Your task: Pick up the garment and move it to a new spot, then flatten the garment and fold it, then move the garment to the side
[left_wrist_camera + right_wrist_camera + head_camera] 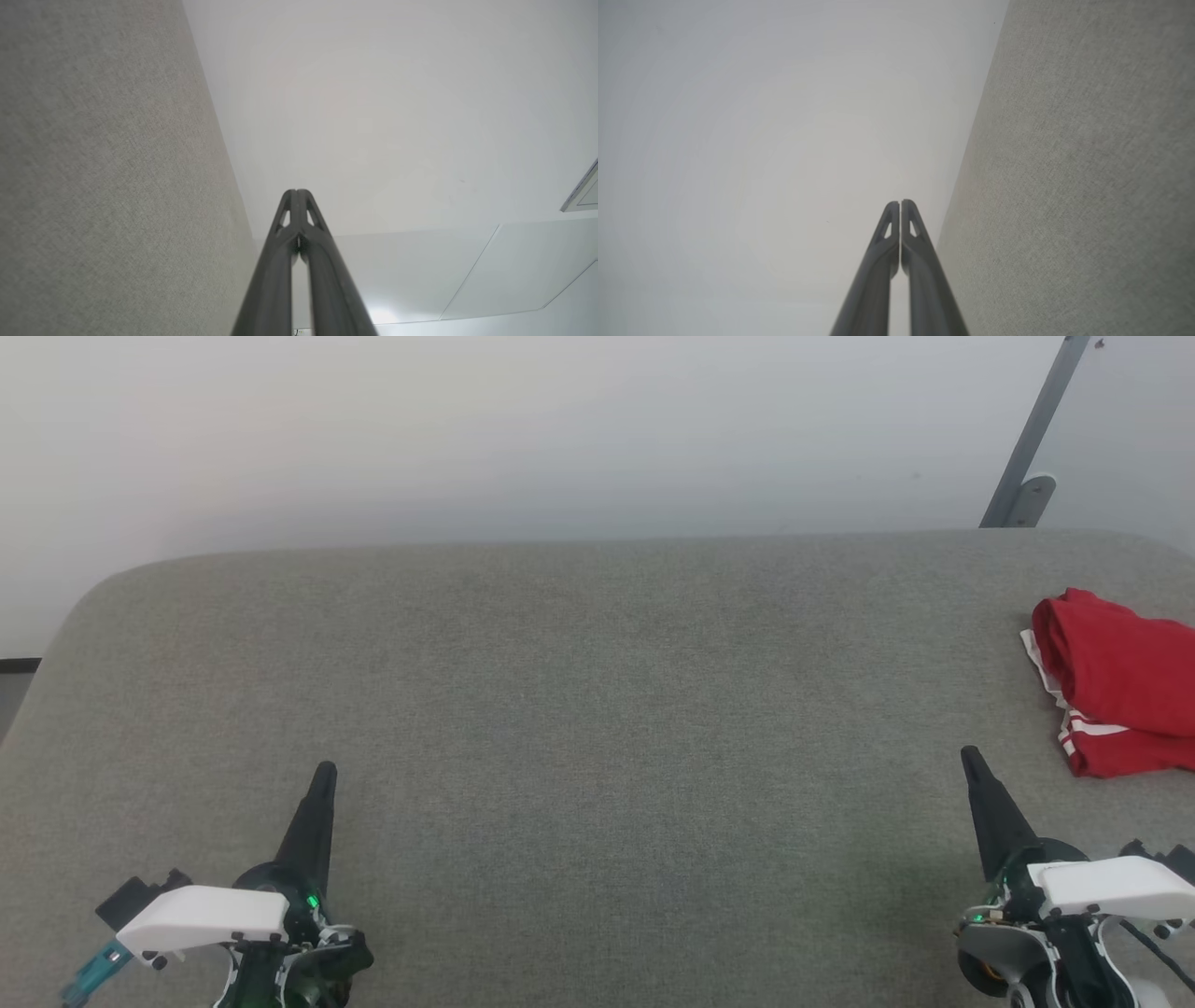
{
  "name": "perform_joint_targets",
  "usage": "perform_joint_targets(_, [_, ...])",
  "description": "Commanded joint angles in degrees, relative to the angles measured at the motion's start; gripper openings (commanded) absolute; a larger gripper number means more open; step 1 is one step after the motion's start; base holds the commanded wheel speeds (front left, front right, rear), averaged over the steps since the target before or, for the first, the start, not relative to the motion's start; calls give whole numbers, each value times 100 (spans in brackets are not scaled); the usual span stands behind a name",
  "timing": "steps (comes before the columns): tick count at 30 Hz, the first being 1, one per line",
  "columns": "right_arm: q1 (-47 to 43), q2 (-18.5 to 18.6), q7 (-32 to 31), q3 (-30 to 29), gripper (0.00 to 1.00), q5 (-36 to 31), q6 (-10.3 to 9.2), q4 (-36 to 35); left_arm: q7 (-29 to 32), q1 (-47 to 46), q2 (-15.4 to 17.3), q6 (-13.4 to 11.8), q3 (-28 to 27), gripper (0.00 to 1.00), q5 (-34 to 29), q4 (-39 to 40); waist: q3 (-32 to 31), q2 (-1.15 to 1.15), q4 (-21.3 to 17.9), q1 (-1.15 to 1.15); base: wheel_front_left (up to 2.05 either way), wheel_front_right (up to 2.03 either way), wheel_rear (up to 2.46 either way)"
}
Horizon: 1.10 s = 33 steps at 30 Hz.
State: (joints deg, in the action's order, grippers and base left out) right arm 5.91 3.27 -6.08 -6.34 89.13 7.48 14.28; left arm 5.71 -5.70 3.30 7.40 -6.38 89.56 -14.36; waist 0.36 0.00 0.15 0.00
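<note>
The garment (1120, 686), red with white-and-red striped trim, lies folded in a compact bundle at the far right of the grey table (597, 709), cut off by the head view's right edge. Its print is hidden. My left gripper (325, 775) rests at the lower left, shut and holding nothing; in the left wrist view its fingertips (296, 192) meet. My right gripper (969, 754) sits at the lower right, a little below and left of the garment and apart from it. It is shut and holds nothing, with its fingertips (900, 203) together in the right wrist view.
A pale wall rises behind the table's far edge. A grey metal bracket (1032, 448) leans on the wall at the upper right. The table's grey fabric surface (93, 186) fills the left of the left wrist view and the table surface (1087, 186) the right of the right wrist view.
</note>
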Motion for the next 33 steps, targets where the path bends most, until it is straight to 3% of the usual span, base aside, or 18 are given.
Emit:
perform_joint_targets(1, [39,-37,-29,-22,0,113,2,-36,40,-62,-14,15,-22,0,101,37,-3,0,-2,0,0,0,0])
perform_joint_targets(33, [43,-53,-54,-24,0,338,2,-35,103,-80,-58,16,-25,0,293,45,-19,0,-15,0,0,0,0])
